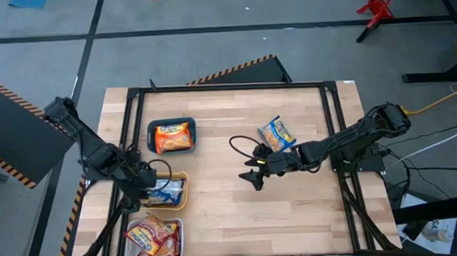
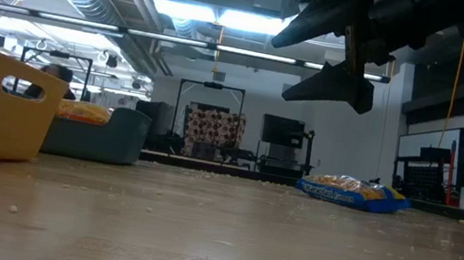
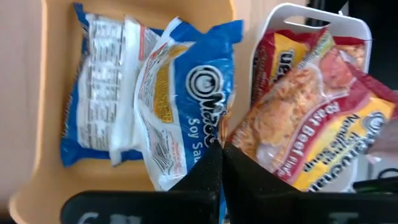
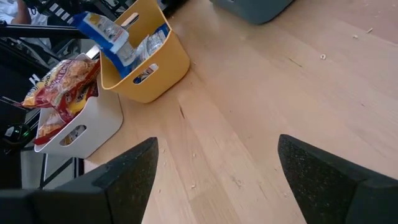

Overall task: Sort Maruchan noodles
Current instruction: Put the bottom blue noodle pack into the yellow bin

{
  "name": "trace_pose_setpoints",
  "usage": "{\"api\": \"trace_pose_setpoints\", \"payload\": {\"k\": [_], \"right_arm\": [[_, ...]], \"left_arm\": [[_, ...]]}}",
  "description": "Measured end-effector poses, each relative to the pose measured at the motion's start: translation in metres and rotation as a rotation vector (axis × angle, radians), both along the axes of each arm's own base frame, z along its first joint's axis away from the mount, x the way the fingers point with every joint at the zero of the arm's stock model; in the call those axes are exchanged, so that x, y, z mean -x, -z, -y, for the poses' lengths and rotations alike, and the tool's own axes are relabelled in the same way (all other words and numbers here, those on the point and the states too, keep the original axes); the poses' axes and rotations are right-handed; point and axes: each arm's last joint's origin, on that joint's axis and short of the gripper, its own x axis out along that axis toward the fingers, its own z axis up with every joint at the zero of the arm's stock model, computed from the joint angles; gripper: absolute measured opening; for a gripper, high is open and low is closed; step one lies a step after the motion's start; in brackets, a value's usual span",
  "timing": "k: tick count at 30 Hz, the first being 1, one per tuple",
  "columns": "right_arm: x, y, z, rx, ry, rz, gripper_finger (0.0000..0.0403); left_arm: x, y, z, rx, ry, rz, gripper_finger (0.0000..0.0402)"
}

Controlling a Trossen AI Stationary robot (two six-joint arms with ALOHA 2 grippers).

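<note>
Nearby, one blue noodle packet [image 1: 276,132] lies beside the open right tool [image 1: 254,176].

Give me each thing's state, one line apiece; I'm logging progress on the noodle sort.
Left hand: shut, over the yellow tray.
Right hand: open, empty, above bare table.
Loose blue packet: flat on the table, unsorted.
Teal tray: holds an orange packet.
Yellow tray: holds blue packets.
White tray: holds red packets, piled above the rim.
</note>
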Motion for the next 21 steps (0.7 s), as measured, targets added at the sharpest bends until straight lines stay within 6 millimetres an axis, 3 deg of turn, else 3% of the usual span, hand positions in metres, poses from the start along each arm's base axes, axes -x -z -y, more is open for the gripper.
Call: {"api": "trace_pose_setpoints", "payload": {"k": [9, 16, 21], "right_arm": [[0.0, 0.0, 0.0, 0.022, -0.004, 0.001, 0.0316], [0.0, 0.0, 0.0, 0.026, -0.007, 0.001, 0.0316], [0.0, 0.0, 0.0, 0.025, -0.009, 0.001, 0.0316]], "left_arm": [[-0.012, 0.002, -0.01, -0.073, -0.001, 0.047, 0.0], [-0.019, 0.004, -0.025, -0.27, -0.119, 0.128, 0.0], [-0.026, 0.006, -0.029, -0.308, -0.133, 0.125, 0.002]]}}
